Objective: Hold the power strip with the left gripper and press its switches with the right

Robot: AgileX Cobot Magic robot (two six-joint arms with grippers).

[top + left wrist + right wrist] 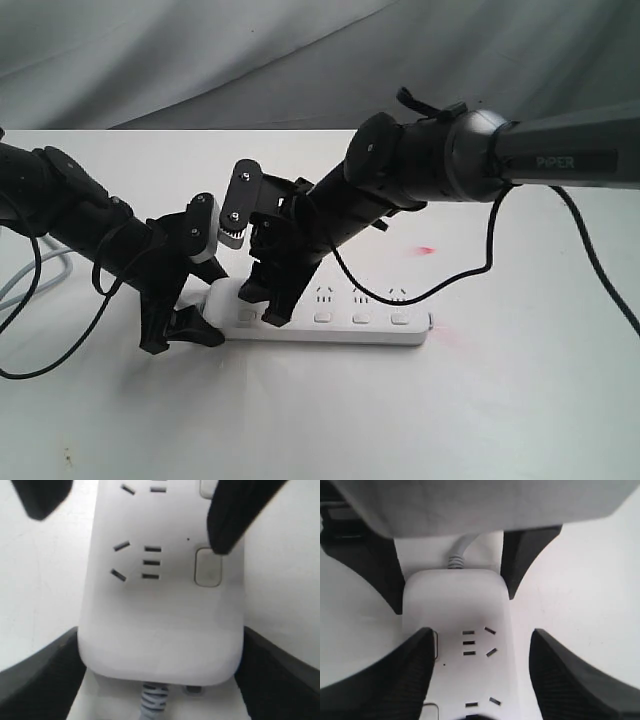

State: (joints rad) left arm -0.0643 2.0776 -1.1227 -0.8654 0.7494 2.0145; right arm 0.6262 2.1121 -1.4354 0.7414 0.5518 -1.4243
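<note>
The white power strip [340, 325] lies flat on the white table with its cord end to the left. My left gripper [185, 325] is shut on that rounded end [160, 645], a black finger pressed against each long side. My right gripper [268, 300] stands open just above the strip, next to the left one. One of its fingers [227, 525] has its tip at the edge of the first switch [207, 567]; the other finger [40, 497] hangs beyond the strip's far side. In the right wrist view the right gripper [480, 680] straddles the strip [470, 610]. Three more switches [362, 318] show to the right.
The grey cord [35, 275] trails off the strip's left end toward the table's left edge. A black cable [488, 245] loops down from the right arm over the strip's right end. Grey cloth [200, 50] hangs behind the table. A red light spot [428, 249] lies beyond the strip.
</note>
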